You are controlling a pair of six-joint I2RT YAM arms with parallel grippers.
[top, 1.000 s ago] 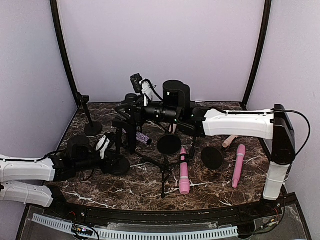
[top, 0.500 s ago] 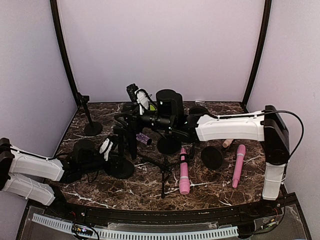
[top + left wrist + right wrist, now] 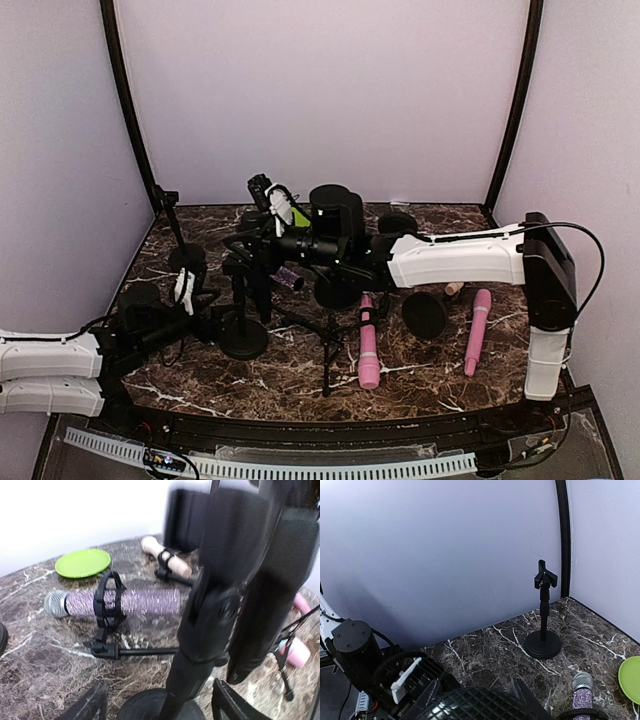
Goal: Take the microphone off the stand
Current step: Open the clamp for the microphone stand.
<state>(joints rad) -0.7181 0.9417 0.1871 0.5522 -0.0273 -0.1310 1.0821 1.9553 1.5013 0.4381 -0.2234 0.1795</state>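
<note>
The black stand rises from a round base at centre left. In the left wrist view its post stands between my left gripper's open fingers, which do not touch it. In the top view the left gripper lies low, just left of the base. My right gripper reaches over the stand's top and is shut on the black microphone's mesh head. The microphone's dark body hangs close against the stand's clip. Whether it sits in the clip I cannot tell.
A second empty stand is at the back left. A glittery purple microphone lies in a low tripod's clip beside a green disc. Two pink microphones and a round black base lie to the right.
My left gripper has opened and drawn back to the left, away from the stand's post. The right arm with the microphone has shifted slightly left.
</note>
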